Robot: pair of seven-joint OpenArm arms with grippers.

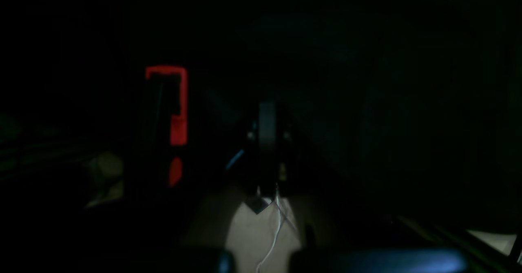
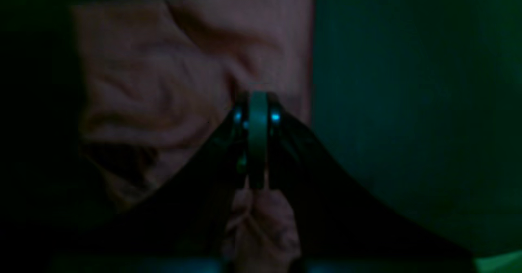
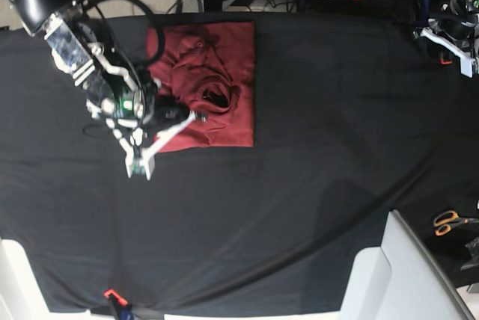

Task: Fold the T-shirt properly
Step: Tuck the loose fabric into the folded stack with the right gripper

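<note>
At the far left of the black worktop (image 3: pixel 314 185), the T-shirt (image 3: pixel 213 81) lies as a folded red rectangle with a rumpled middle. The right gripper (image 2: pixel 257 183) has its jaws closed together, pinching a fold of the shirt at its near left corner. The left gripper (image 1: pixel 267 191) sits off the worktop's far right edge, its jaws closed.
</note>
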